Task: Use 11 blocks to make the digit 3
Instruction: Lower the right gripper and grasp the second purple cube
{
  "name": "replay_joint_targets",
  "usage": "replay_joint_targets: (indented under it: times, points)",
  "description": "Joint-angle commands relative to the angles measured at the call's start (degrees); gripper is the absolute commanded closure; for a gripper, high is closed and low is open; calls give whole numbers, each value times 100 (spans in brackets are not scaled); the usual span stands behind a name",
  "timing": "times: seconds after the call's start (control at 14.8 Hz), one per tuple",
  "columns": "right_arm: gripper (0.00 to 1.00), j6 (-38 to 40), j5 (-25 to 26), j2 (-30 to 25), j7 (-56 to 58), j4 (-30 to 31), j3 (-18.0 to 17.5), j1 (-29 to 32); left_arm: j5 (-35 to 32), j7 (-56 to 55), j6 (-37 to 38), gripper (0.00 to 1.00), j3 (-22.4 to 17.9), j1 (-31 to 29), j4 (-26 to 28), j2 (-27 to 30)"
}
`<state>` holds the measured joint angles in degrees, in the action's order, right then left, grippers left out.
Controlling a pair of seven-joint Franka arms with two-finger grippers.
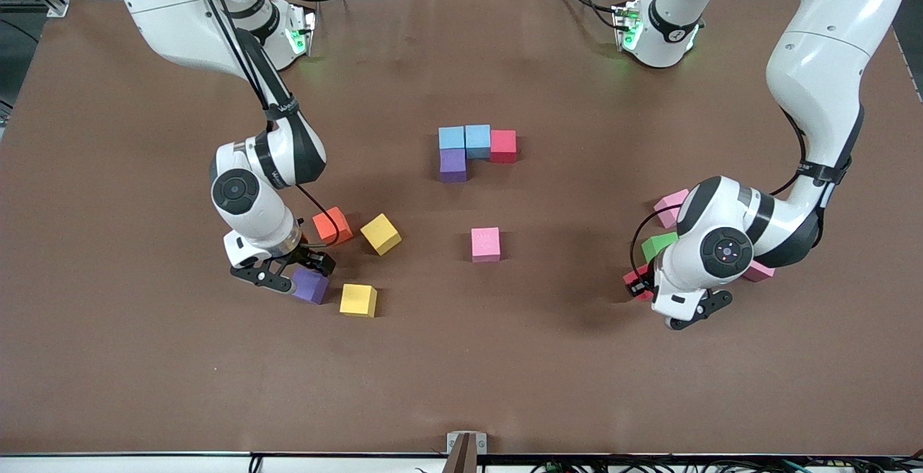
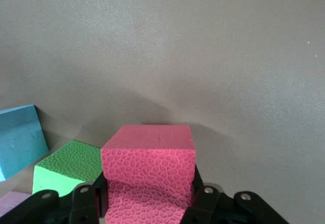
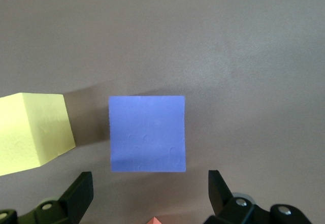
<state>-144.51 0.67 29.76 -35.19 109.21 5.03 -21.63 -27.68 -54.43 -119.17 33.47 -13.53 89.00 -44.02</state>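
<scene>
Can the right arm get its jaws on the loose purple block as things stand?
Probably yes. The right gripper hangs open right at the purple block, which stands free; the yellow block beside it is apart, leaving room for the jaws. The left gripper, shut on a red block, is at the table's other end.

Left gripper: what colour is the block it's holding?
Red. The left gripper is shut on the red block; clearest in the left wrist view.
</scene>
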Motion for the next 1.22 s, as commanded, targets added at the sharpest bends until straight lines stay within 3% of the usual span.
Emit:
replay_joint_targets:
  times: [0.0, 0.47, 0.61, 1.15]
  points:
    - [1, -77, 65, 21, 82, -13, -116, 98, 96, -24, 69, 62, -16, 26, -32, -2]
    - [0, 326, -23, 284, 65, -478, -125, 141, 87, -24, 69, 62, -16, 26, -32, -11]
    - [0, 642, -207, 355, 64, -645, -116, 150, 87, -24, 69, 62, -16, 26, -32, -11]
    - [0, 679, -656, 530, 82, -875, -125, 309, 96, -32, 69, 62, -16, 34, -32, -11]
